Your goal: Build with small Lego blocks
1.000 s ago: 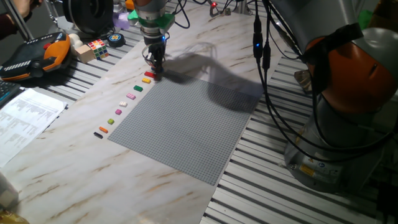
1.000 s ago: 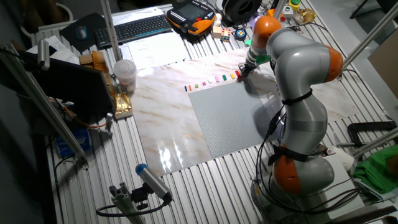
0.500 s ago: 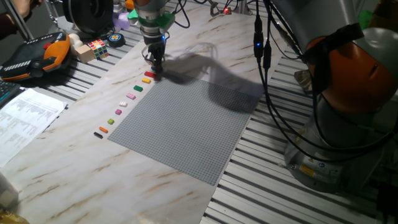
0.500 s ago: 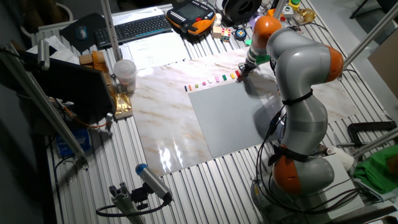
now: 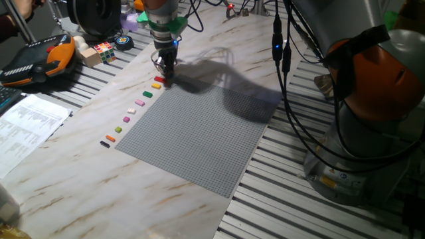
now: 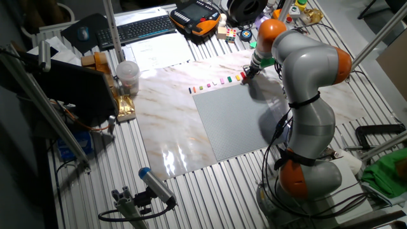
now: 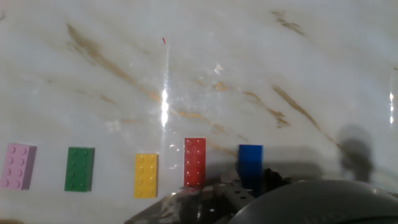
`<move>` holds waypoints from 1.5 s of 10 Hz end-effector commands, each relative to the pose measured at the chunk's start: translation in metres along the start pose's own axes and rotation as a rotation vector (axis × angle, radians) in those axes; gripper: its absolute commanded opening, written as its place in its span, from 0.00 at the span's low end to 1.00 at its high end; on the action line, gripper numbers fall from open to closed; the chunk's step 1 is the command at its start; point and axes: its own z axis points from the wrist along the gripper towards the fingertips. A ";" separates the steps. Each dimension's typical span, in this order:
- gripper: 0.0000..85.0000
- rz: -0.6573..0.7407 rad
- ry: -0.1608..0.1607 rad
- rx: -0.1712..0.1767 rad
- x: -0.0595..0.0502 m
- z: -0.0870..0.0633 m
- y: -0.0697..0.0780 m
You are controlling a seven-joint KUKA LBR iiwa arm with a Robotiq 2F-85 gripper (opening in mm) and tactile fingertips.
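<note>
The small Lego blocks lie in a row along the left edge of the grey baseplate (image 5: 199, 133). In the hand view I see the pink block (image 7: 17, 165), green block (image 7: 79, 168), yellow block (image 7: 146, 175), red block (image 7: 194, 162) and blue block (image 7: 250, 162) flat on the marble. My gripper (image 5: 165, 74) is down at the far end of the row, just past the red block (image 5: 159, 79), over the blue one. The dark hand housing (image 7: 280, 202) hides the blue block's near end and the fingertips. From the other side my gripper (image 6: 245, 74) stands at the row's right end.
A Rubik's cube (image 5: 103, 50) and an orange-black pendant (image 5: 36, 60) lie at the back left, papers (image 5: 26, 123) on the left. Black cables (image 5: 282, 60) hang over the plate's right side. A keyboard (image 6: 143, 28) and a cup (image 6: 127, 75) stand beyond the marble top.
</note>
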 end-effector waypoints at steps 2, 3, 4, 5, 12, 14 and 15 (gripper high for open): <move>0.72 0.007 -0.004 0.003 -0.001 0.000 0.000; 0.69 0.008 -0.005 -0.006 -0.001 0.001 0.000; 0.64 0.006 -0.005 -0.014 -0.001 0.003 0.001; 0.58 0.002 -0.004 -0.020 -0.001 0.005 0.000; 0.19 -0.016 0.009 -0.033 -0.001 0.007 0.001; 0.04 -0.027 0.015 -0.035 -0.001 0.005 0.001; 0.01 -0.026 0.013 -0.035 0.000 0.002 0.001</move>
